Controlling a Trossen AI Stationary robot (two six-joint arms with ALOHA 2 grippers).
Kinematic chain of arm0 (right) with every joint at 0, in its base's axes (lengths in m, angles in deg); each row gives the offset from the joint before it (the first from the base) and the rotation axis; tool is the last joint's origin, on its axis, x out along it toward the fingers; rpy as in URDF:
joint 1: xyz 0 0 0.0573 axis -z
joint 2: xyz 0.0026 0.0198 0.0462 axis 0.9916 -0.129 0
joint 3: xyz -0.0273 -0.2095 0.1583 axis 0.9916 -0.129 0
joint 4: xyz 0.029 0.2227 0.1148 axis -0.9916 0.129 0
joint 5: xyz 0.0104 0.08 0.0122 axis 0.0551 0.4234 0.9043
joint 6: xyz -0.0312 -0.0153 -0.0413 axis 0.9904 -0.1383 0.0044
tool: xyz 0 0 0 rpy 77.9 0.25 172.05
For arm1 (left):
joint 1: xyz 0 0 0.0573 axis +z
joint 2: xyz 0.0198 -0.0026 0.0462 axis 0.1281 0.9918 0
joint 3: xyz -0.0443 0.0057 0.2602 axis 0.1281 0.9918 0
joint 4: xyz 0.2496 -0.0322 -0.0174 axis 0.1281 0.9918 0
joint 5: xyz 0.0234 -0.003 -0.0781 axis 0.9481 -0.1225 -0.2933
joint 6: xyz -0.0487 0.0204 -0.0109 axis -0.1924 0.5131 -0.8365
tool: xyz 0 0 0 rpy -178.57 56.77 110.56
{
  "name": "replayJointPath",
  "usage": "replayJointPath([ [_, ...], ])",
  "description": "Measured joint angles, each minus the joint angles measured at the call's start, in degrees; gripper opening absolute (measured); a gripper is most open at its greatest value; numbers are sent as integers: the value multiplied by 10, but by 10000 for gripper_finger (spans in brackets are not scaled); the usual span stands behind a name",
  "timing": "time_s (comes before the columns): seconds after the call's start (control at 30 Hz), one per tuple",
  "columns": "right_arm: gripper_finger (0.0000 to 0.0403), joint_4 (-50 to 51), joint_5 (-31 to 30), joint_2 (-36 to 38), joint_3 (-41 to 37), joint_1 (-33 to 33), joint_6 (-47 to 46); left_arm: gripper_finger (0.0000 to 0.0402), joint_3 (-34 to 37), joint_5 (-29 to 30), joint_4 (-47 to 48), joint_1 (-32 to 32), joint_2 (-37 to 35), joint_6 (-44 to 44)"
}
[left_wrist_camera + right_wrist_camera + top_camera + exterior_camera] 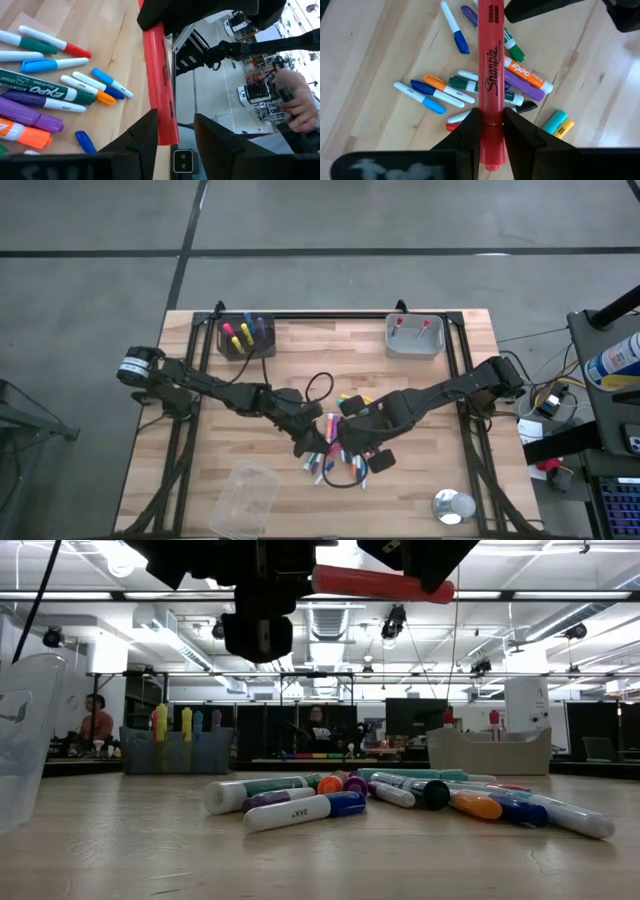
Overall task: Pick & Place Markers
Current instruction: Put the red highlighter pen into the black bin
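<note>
Right claw (487, 131) is clenched on a red marker (488, 75), pinching it near one end so the long barrel sticks out forward, level above the surface (300, 350). You hold it by the end because that leaves the rest of the barrel free for the other arm. Left claw (174, 131) sits with its fingers spread on either side of the marker's free end, not yet pressing it as far as the wrist view shows, so this reads as a handover in mid-air. Both claws meet just over the pile (335, 452), which lies a little toward 6 o'clock from the middle of the surface.

Your pile holds the remaining markers, loose and crossed over one another: orange, purple, blue, green and white-barrelled ones. At 11 o'clock stands a dark bin (245, 340) with a few markers upright in it; at 1 o'clock a grey bin (414, 338) holds two. That split suggests sorting, and the left arm is the nearer one to the dark bin. A clear tub (243, 498) lies at 7 o'clock, a small round tin (453, 505) at 5 o'clock.
</note>
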Motion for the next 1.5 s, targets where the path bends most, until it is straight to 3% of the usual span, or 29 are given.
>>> replayJointPath([
  [0.43,63,-12,-18,2,0,1,-16,133,1,11,42,-2,0,-12],
  [1.2,63,-30,-41,0,0,0,21,132,1,17,36,0,0,13],
  [1.5,63,-25,-41,0,0,0,4,75,1,18,36,1,0,15],
])
